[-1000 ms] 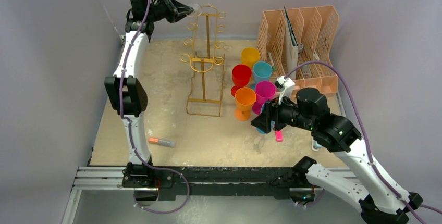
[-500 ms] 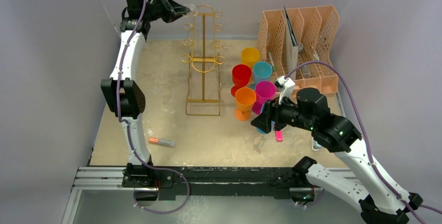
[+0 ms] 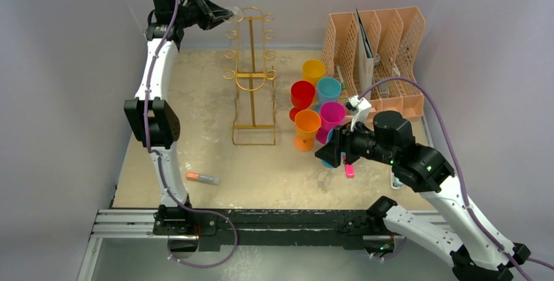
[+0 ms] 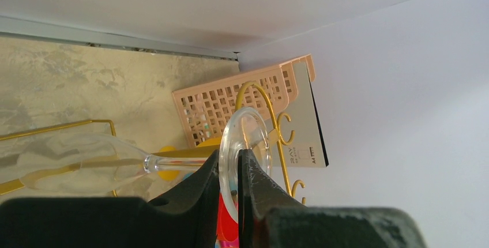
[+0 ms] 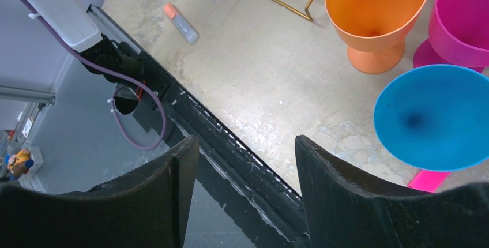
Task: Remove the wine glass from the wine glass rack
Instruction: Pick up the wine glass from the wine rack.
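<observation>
In the foreground, parked above the cups [image 3: 307,124] with fingers spread and nothing between them: right gripper [image 3: 328,152]. Mid-table, upright on its wire base: rack [image 3: 251,78]. Farthest back, raised level with the rack's top left corner: left gripper [image 3: 225,14], pinched tight on the round foot of the glass [image 4: 144,161], bowl hanging down. Grip evidently secured, sideways move apparently under way. Impossible to say whether yet clear of the top loops. Left to do, by the look of it: draw away and set down.
</observation>
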`<state>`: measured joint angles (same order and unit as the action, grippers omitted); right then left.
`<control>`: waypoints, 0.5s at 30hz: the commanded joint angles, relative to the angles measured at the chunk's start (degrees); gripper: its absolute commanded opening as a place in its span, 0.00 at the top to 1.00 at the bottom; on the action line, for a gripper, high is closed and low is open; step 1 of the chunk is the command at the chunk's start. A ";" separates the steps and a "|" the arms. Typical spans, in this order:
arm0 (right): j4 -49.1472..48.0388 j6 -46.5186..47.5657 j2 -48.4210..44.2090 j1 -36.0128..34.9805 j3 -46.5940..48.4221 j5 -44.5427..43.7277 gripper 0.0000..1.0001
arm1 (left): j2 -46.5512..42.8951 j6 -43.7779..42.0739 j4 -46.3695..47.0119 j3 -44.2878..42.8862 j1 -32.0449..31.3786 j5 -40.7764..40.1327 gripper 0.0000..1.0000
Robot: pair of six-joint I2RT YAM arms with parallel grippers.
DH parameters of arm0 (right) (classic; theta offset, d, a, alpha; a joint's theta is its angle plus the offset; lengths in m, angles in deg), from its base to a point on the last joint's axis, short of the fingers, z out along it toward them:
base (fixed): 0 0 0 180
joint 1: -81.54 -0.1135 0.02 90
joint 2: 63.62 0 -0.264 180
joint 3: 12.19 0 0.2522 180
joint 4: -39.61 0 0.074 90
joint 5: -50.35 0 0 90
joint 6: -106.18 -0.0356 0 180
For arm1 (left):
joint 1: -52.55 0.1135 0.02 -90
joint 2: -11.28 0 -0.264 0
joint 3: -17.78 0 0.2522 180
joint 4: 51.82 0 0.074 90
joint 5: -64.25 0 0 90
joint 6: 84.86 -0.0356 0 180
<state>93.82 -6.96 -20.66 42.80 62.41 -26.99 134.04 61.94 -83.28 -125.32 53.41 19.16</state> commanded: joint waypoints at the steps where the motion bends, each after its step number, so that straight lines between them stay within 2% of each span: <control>1: -0.42 -0.40 -0.13 -0.19 0.78 -0.84 0.35 | -4.36 -2.69 4.20 -0.17 0.98 1.34 0.93; 15: -0.02 -0.50 -0.60 -0.24 0.51 -0.56 0.35 | -4.06 -7.57 -1.80 -1.36 1.11 -0.46 0.78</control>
<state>93.84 -6.98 -20.62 42.80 62.41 -26.99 133.69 57.41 -84.35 -124.86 54.05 19.64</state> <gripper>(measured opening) 0.649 0.210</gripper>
